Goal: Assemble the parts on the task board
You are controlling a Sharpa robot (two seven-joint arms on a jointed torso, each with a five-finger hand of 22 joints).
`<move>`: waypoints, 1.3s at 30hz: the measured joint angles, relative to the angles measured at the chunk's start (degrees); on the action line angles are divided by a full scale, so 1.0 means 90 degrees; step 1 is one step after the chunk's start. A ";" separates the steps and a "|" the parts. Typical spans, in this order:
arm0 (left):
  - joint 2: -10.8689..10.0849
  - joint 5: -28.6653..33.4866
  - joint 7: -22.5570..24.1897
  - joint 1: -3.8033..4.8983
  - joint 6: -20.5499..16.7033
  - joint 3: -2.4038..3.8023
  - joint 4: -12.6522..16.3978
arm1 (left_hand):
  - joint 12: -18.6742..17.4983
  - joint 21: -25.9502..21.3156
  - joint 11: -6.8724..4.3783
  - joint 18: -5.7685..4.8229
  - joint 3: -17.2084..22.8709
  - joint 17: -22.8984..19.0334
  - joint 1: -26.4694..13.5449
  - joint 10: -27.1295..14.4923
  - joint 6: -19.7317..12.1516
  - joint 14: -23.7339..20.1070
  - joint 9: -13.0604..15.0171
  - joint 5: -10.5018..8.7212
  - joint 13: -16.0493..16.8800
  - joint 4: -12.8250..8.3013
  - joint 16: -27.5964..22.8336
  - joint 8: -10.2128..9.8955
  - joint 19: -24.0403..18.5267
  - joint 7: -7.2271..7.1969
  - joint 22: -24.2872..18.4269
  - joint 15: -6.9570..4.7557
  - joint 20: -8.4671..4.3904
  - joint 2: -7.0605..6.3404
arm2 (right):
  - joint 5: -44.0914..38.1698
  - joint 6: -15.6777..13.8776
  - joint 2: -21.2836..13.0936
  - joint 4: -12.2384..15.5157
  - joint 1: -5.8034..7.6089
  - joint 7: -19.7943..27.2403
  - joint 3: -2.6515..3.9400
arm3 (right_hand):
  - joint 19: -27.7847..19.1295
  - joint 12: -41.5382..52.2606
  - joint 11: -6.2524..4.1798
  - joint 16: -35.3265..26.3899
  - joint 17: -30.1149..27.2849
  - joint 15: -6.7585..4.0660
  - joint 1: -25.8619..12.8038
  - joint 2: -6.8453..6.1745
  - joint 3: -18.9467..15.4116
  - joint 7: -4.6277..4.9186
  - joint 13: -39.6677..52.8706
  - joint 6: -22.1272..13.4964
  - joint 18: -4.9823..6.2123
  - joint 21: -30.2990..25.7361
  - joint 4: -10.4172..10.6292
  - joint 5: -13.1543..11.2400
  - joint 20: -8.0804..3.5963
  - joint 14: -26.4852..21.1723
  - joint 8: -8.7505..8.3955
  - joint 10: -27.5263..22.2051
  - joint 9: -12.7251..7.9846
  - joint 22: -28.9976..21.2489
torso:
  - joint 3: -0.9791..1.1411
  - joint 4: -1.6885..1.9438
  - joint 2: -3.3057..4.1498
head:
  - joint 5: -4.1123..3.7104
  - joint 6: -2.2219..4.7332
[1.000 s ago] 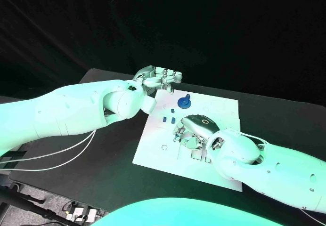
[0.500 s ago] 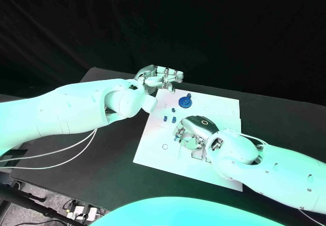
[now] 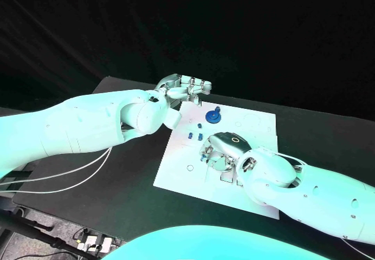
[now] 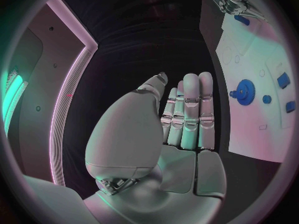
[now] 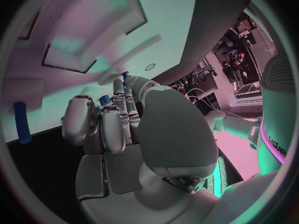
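So the small blue part (image 5: pixel 104 100) sits tucked between the right hand's (image 3: pixel 222 150) fingertips (image 5: pixel 119 87), well above the middle of the task board (image 3: pixel 182 171). From the right wrist view it looks pinched there, with the fingers curled down around it, though only a sliver of blue shows, so I'd call that a judgement. My guess is it's held up above the board because it's being lined up with a slot right underneath.

Further out on the board, the blue gear (image 3: pixel 212 116) stands near the far edge, well apart from those fingers, with a couple of small blue pieces (image 3: pixel 195 133) lying between it and the hand.

Past the board's far corner, the left hand (image 3: pixel 183 88) hovers with fingers straight, side by side and holding nothing, probably just parked out of the way.
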 measured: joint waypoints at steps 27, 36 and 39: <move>-0.0015 -0.0007 -0.0075 0.0001 0.0033 -0.0001 0.0012 | 0.0000 0.0000 -0.0023 0.0000 0.0000 -0.0011 0.0033 -0.0023 0.0000 -0.0024 0.0000 0.0000 0.0000 0.0000 0.0000 0.0000 0.0000 -0.0001 -0.0008 0.0023 0.0000 0.0033 | 0.0005 0.0268 0.0052 -0.0050 0.0017 0.0039 0.0001 | 0.0000 0.0000 -0.0001 0.0000 0.0005 0.0000 -0.0065 0.0015 -0.0019 -0.0010 -0.0005 -0.0016 0.0000 0.0000 -0.0018 -0.0003 0.0000 0.0000 0.0004 0.0044 0.0008 -0.0002 | 0.0000 -0.0001 -0.0002 | -0.0005 -0.0014; -0.0023 -0.0009 -0.0095 0.0001 0.0035 -0.0001 0.0018 | 0.0030 0.0000 -0.0023 0.0000 0.0000 -0.0011 0.0033 -0.0023 0.0000 -0.0024 0.0000 0.0000 0.0000 0.0000 0.0000 0.0000 0.0000 -0.0001 -0.0007 0.0024 0.0000 0.0033 | 0.0005 0.0297 0.0055 -0.0051 0.0021 0.0039 -0.0008 | -0.0061 -0.0166 0.0133 0.0000 -0.0038 0.0041 -0.0384 -0.0151 -0.0151 0.0128 -0.0078 -0.0334 0.0000 -0.0198 -0.0029 0.0000 0.0061 0.0013 -0.0171 -0.0303 -0.0067 -0.0003 | -0.0004 -0.0003 -0.0002 | -0.0021 -0.0012; -0.0028 -0.0009 -0.0101 0.0001 0.0036 -0.0001 0.0019 | 0.0030 0.0000 -0.0023 0.0000 0.0000 -0.0011 0.0033 -0.0023 0.0000 -0.0024 0.0000 0.0000 -0.0001 0.0000 0.0000 0.0000 0.0000 -0.0001 -0.0007 0.0024 0.0000 0.0033 | 0.0005 0.0263 0.0052 -0.0051 0.0021 0.0033 -0.0012 | -0.0151 -0.0225 0.0200 -0.0027 -0.0123 0.0080 -0.0442 -0.0209 -0.0247 0.0148 -0.0173 -0.0654 0.0001 -0.0434 -0.0067 -0.0064 0.0145 0.0010 -0.0185 -0.0667 -0.0151 -0.0003 | -0.0003 -0.0002 -0.0004 | -0.0029 -0.0010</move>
